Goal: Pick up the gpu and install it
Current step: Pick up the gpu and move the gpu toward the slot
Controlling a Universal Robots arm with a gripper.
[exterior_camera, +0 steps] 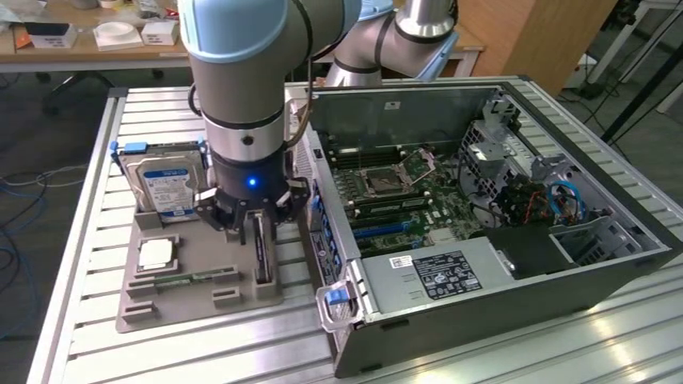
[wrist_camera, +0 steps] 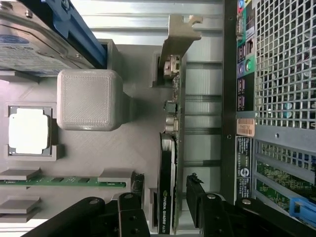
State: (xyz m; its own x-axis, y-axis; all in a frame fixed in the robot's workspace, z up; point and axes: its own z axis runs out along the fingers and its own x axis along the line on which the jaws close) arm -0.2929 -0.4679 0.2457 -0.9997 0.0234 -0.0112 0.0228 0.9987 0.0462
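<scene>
Hand (wrist_camera: 165, 183), spread wide, straddles gpu (wrist_camera: 168, 158) standing edgewise in grey tray (wrist_camera: 136, 153).

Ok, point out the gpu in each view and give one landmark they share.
Exterior view: gpu stands on edge in the grey holder, under the gripper, beside the computer case.
Wrist view: gpu edge-on between the gripper's open fingers.
Shared landmark: the blue-labelled hard drive.

The gpu (wrist_camera: 171, 173) is green with black cooler; hard drive (exterior_camera: 168, 186) silver, blue-labelled; holder tray (exterior_camera: 197, 308) grey.
</scene>
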